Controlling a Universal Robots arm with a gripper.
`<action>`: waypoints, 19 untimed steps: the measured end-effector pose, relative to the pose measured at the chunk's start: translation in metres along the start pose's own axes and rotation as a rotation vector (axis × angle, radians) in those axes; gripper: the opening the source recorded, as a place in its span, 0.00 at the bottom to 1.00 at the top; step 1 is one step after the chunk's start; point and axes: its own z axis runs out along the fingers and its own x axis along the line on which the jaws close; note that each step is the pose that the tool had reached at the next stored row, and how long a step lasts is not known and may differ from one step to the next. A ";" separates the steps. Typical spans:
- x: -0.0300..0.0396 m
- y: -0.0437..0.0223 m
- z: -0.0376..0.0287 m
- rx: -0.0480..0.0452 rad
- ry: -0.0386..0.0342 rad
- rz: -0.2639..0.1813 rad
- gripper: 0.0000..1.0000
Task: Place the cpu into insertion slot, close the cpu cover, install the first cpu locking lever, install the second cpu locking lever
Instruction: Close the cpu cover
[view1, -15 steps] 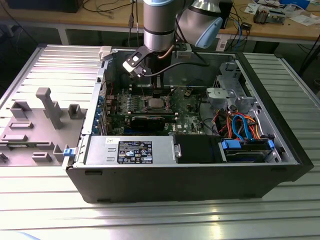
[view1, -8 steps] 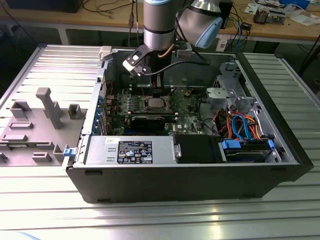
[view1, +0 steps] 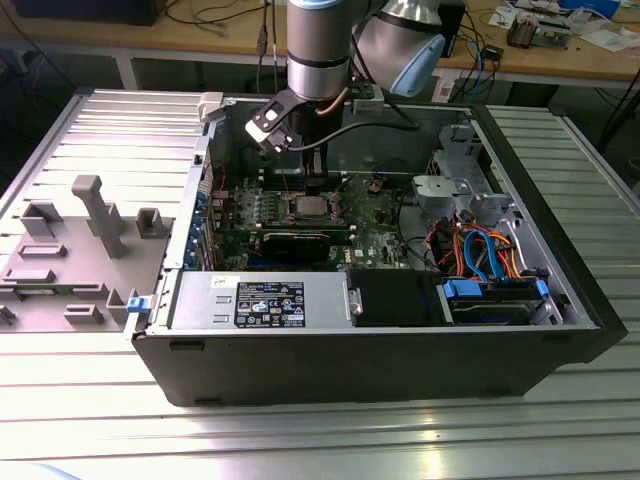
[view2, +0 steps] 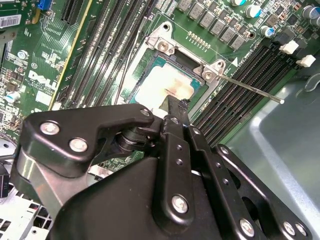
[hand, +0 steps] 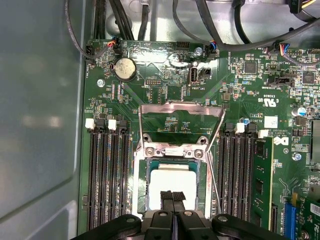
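Gripper (hand: 172, 196) low over motherboard (hand: 165, 85), centre of exterior view; fingers closed together, holding nothing. cpu (hand: 170, 180) seated flat in insertion slot (hand: 140, 190), directly under fingertips; contact cannot be told. cpu cover (hand: 180, 105) swung open, hinged at slot edge beyond fingertips. Chip square, no long axis. Count: one cpu, one slot, one cover, two lever rods (view2: 250, 89) clearly seen, standing free.

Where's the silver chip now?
In the first wrist view, the small square silver cpu sits in the insertion slot between black memory slots, beneath the gripper.
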 end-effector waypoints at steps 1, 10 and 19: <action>0.0000 0.0000 -0.0005 0.0002 -0.0001 0.000 0.11; 0.0000 0.0002 -0.0048 0.0001 -0.0005 0.024 0.11; 0.0000 0.0003 -0.0109 0.0001 -0.0011 0.024 0.11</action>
